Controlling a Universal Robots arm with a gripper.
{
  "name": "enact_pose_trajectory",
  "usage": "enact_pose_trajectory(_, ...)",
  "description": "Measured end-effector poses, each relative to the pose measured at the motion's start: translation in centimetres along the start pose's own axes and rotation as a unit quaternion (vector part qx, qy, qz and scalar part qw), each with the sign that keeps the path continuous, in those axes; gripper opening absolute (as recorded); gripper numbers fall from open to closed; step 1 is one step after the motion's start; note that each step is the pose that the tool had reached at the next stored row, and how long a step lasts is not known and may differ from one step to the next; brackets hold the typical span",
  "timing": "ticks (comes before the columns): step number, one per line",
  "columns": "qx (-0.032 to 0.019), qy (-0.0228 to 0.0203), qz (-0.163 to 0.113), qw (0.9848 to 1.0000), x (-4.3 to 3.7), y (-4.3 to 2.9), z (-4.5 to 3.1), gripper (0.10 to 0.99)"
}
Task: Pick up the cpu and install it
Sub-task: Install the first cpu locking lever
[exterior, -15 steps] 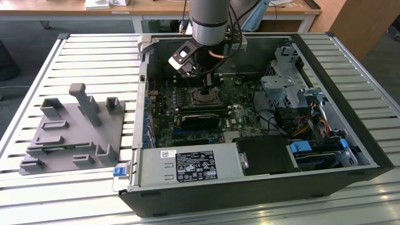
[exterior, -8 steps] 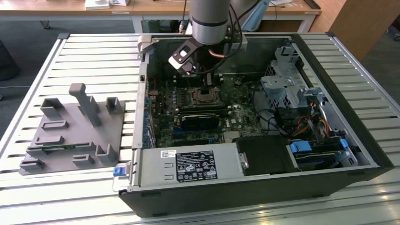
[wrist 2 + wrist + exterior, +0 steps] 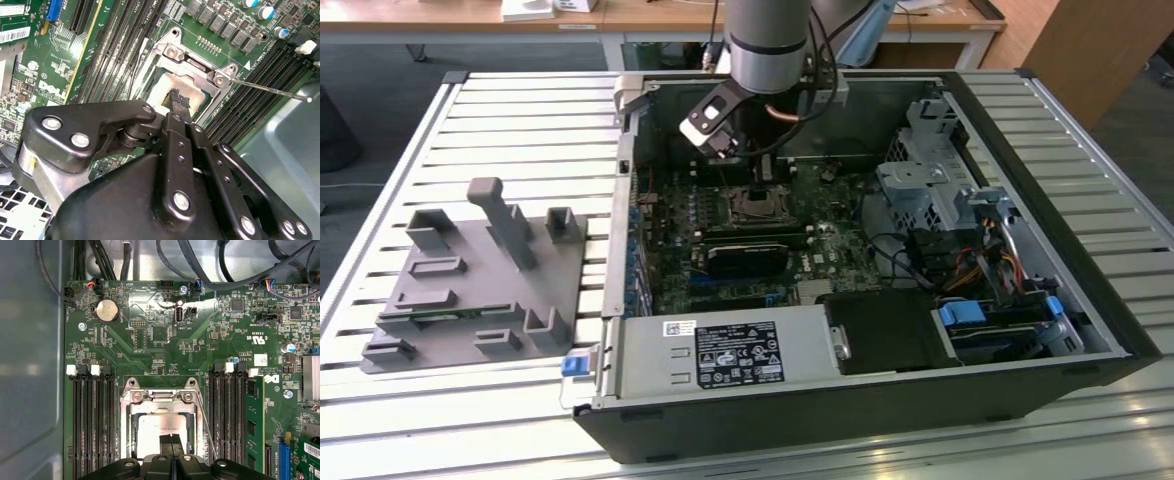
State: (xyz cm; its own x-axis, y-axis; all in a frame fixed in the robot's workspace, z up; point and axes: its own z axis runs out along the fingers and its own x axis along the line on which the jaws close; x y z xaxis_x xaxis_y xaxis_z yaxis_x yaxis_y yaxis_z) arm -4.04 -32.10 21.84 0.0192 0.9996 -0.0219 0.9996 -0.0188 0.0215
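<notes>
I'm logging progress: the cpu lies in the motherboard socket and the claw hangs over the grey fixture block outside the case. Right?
Not quite. The cpu does lie in the motherboard socket, but the claw hangs over that cpu inside the case, not over the grey fixture block. The first wrist view shows its shut fingertips above the chip.

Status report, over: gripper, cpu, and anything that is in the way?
Copy: gripper over socket frame, jaws shut, holding nothing. The cpu lies flat inside it, below the jaws. Thin lever rod beside the frame, not under the jaws.
</notes>
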Motion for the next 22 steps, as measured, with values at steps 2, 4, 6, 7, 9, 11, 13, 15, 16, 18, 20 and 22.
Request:
enact_pose_trajectory(2, 0.0, 0.0, 0.0, 1.0, 0.0, 0.0, -0.04, 0.106)
enact_pose_trajectory(4, 0.0, -0.0001, 0.0, 1.0, -0.01, 0.0, -0.14, 0.106)
enact_pose_trajectory(6, 0.0, 0.0, 0.0, 1.0, -0.01, 0.01, -0.28, 0.106)
enact_pose_trajectory(7, 0.0, 0.0, 0.0, 1.0, -0.01, 0.01, -0.4, 0.106)
enact_pose_trajectory(9, 0.0, 0.0001, 0.0, 1.0, -0.01, 0.02, -0.75, 0.106)
enact_pose_trajectory(11, 0.0, 0.0, 0.0, 1.0, -0.02, 0.03, -1.16, 0.106)
enact_pose_trajectory(13, 0.0, 0.0, 0.0, 1.0, -0.03, 0.04, -1.64, 0.106)
enact_pose_trajectory(15, 0.0, 0.0, 0.0, 1.0, -0.03, 0.05, -2.15, 0.106)
enact_pose_trajectory(16, 0.0, 0.0, 0.0, 1.0, -0.04, 0.06, -2.45, 0.106)
enact_pose_trajectory(18, 0.0, 0.0, 0.0, 1.0, -0.05, 0.06, -2.98, 0.106)
enact_pose_trajectory(20, 0.0, 0.0001, 0.0, 1.0, -0.06, 0.07, -3.47, 0.106)
enact_pose_trajectory(22, 0.0, 0.0, 0.0, 1.0, -0.07, 0.08, -3.88, 0.106)
